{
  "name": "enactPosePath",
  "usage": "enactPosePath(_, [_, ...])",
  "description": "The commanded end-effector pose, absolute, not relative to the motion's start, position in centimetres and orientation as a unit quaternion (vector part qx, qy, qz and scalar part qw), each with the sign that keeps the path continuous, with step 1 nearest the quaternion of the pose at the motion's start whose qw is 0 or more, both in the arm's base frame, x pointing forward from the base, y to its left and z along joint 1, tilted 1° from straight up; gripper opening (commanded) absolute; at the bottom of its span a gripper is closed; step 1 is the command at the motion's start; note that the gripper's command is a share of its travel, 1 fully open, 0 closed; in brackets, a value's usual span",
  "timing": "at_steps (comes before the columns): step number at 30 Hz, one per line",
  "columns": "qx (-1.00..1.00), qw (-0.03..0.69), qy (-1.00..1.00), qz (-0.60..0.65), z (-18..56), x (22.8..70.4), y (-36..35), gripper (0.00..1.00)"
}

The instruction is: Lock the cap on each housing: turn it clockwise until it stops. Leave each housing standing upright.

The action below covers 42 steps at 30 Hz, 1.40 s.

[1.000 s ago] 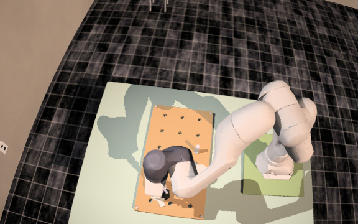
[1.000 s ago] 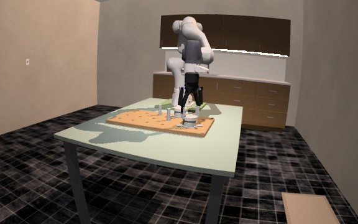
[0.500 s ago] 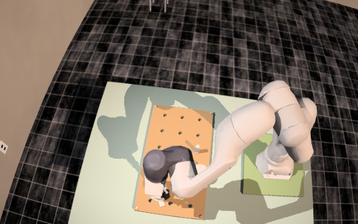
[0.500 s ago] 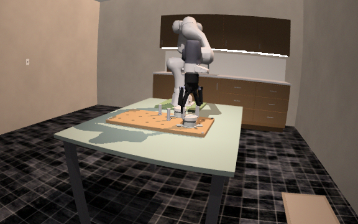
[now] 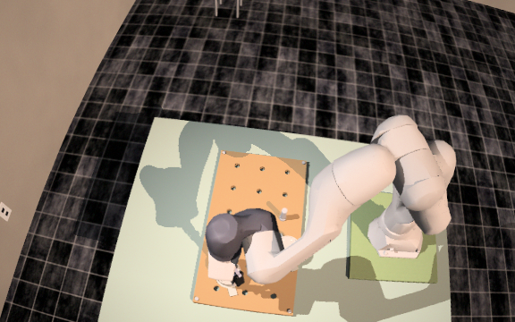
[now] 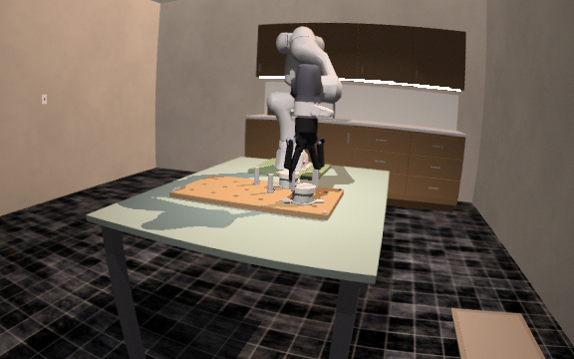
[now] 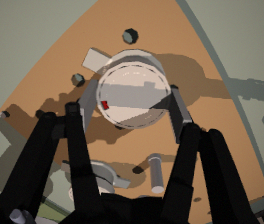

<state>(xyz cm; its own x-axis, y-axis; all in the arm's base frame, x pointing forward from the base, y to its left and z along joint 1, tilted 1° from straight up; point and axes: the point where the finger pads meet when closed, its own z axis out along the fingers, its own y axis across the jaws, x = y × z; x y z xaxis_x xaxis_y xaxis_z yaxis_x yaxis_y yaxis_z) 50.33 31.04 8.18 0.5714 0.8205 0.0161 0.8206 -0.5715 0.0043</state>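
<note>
Dark checkered floor tiles surround the pale green surface (image 6: 247, 234), and on it lies an orange pegboard (image 6: 207, 191) dotted with holes. You have the gripper (image 7: 131, 99) hanging straight down over the cap (image 7: 131, 90), a round pale disc with a small red mark near its left edge, sitting on its housing (image 6: 304, 199) at the near end of the pegboard. Your fingers are pinching the cap by its rim, one on each side, held partway apart by its width. A second housing (image 6: 285, 177) seems to stand just behind, partly hidden by the gripper in the exterior view, with two grey pegs (image 6: 270, 182) nearby

Expect the cap to be stiff and hard, probably smooth on the rim, so it may slip under the pads if you twist quickly. Keep hold across the widest part of the rim, level with the top, and press evenly. The housing looks low and broad-footed, so it should stay upright so long as you turn about its own axis without dragging sideways
</note>
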Motion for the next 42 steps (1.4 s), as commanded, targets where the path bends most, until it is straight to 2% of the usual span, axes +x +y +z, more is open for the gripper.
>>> enactPosePath(1, [-0.887, 0.002, -0.461, -0.006, 8.0, 50.3, 30.5, 0.10])
enactPosePath(42, [-0.887, 0.002, -0.461, -0.006, 7.9, 50.8, 27.9, 0.10])
